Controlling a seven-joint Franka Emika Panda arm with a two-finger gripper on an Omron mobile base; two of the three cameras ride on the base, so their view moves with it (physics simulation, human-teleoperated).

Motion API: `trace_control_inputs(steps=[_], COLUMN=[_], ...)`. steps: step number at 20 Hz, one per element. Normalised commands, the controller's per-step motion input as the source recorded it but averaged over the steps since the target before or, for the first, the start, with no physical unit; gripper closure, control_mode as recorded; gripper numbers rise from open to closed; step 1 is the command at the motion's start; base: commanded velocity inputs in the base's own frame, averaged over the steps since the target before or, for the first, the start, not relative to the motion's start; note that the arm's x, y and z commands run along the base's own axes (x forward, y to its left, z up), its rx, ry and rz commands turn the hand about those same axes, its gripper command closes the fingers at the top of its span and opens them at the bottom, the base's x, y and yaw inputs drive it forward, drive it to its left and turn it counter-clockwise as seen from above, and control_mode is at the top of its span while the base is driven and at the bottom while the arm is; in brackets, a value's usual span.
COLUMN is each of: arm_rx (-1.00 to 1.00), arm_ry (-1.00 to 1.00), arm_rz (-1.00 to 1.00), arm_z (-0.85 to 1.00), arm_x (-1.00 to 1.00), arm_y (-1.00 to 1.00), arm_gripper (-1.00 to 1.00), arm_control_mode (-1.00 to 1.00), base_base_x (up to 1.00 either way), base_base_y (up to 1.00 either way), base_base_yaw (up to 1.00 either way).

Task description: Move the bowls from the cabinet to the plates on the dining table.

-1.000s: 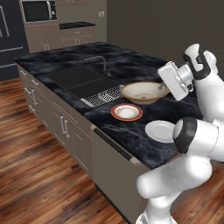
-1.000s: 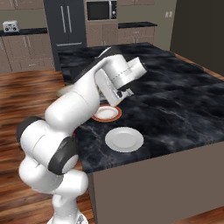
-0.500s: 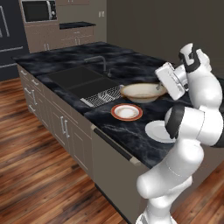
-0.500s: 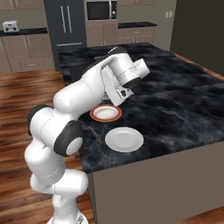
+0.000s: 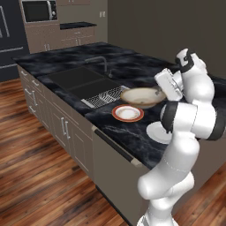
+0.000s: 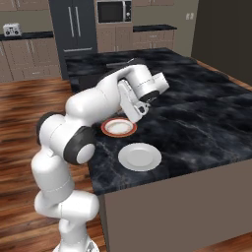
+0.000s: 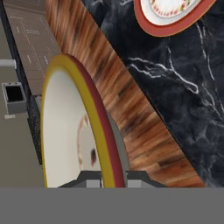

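Note:
My gripper point(image 5: 159, 92) is shut on the rim of the wide cream bowl point(image 5: 141, 96) with a tan outside. It holds the bowl a little above the dining table point(image 5: 110, 129), just behind the orange-red plate point(image 5: 127, 113). In the hand view the bowl point(image 7: 83, 118) stands edge-on between my fingertips point(image 7: 94, 183), and the orange-red plate point(image 7: 175, 24) sits at the top on black marble. The white plate point(image 6: 140, 156) lies nearer the table's front edge, next to the orange-red plate point(image 6: 118, 127). My arm partly covers the white plate point(image 5: 155, 131) in the left base view. The cabinet is out of view.
A dark sink point(image 5: 79, 80) with a faucet point(image 5: 100, 61) and a ribbed drain grid point(image 5: 106, 95) sits left of the bowl. Wood floor point(image 5: 39, 176) surrounds the island. A fridge point(image 6: 76, 27) and a microwave point(image 6: 114, 11) stand along the back wall.
The arm's elbow has risen a little. The bowl has stayed in the grip at nearly the same spot, a touch lower.

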Motion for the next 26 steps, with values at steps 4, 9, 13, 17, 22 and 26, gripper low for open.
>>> trace_control_inputs(steps=[4, 9, 13, 17, 22, 26], arm_rx=[0.0, 0.0, 0.01, 0.01, 0.01, 0.01], arm_ry=[0.0, 0.0, -0.01, -0.01, -0.01, -0.01], arm_rz=[0.04, 0.03, 0.03, 0.03, 0.03, 0.03], arm_z=[-0.2, -0.17, -0.16, -0.21, -0.21, -0.19], arm_x=[0.3, 0.33, 0.32, 0.31, 0.31, 0.31], arm_y=[0.0, 0.0, -0.02, 0.0, 0.0, 0.0], arm_gripper=[1.0, 1.0, 1.0, 1.0, 1.0, 1.0], arm_control_mode=[-1.0, -1.0, -1.0, -1.0, -1.0, -1.0], base_base_x=[0.0, 0.0, 0.0, 0.0, 0.0, 0.0], base_base_y=[0.0, 0.0, 0.0, 0.0, 0.0, 0.0], base_base_yaw=[0.0, 0.0, 0.0, 0.0, 0.0, 0.0])
